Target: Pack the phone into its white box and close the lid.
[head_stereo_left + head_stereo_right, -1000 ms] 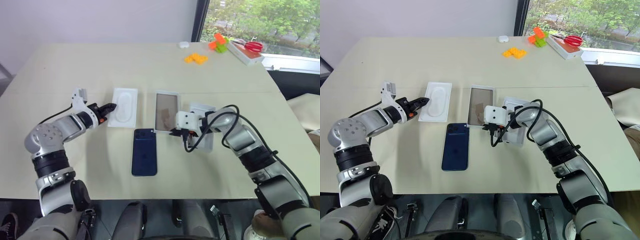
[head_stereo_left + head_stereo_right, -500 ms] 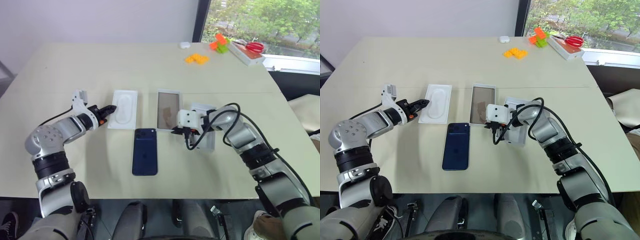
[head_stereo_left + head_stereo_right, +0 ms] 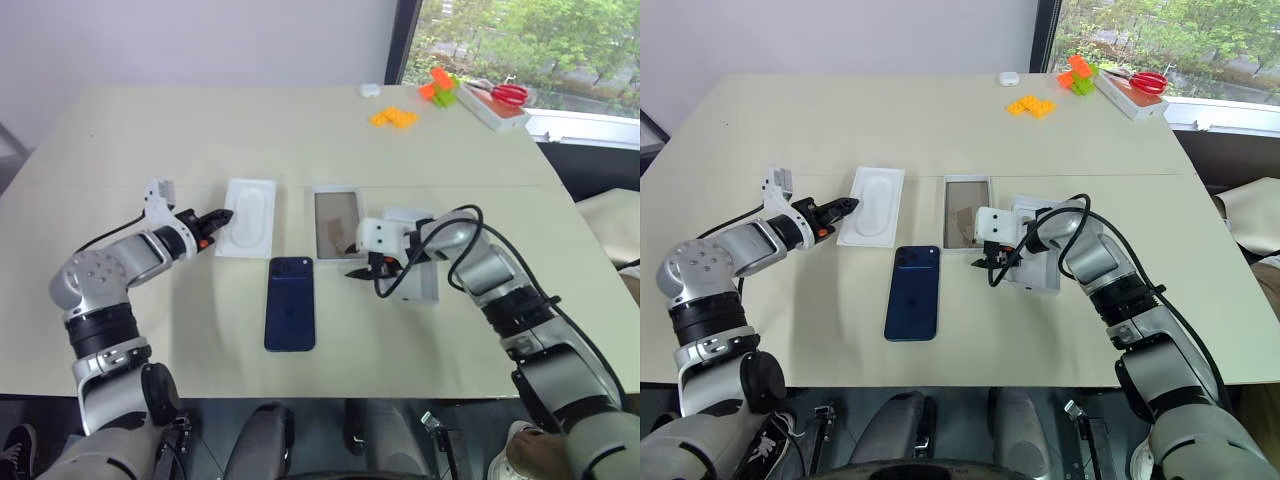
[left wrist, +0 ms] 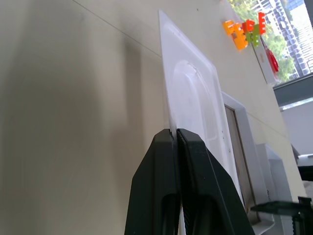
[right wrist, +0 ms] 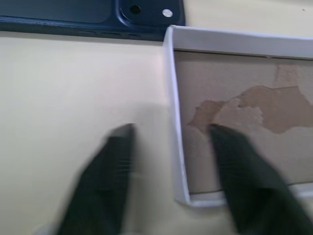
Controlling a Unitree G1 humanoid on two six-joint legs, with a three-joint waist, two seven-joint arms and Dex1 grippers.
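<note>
- While its two black fingers stood apart, one over the bare table and one over the tan floor, the right gripper (image 5: 171,171) straddled a side wall of the white box (image 3: 337,222) and held nothing.
- The left gripper (image 3: 222,215) had its fingers pressed together on the left edge of the white insert (image 3: 248,216), so it was closed on that edge.
- The step in hand looked like the end of setting the box in place; the packing itself was not yet begun.
- The next move, as a judgement, called for the right gripper to lift clear of the wall without dragging the tray, then for a grasp on the phone (image 3: 289,302) by its long edges.
- The phone lay flat on the table (image 3: 200,130), back up, its camera corner towards the box and just beside the box's near corner, apart from both grippers.
- The lid (image 3: 418,270) lay to the right of the box, partly under the right arm and its cable; which face was up could not be told.
- The box stood between the insert and the lid, its floor bare.
- Counted: one phone, one white box, one lid, one white insert, two grippers.
- At the far edge of the table, well apart from the work, lay one cluster of yellow blocks (image 3: 392,117), one bunch of orange and green blocks (image 3: 438,85), one pair of red-handled scissors (image 3: 506,93) on a tray, and one small white object (image 3: 368,90).
</note>
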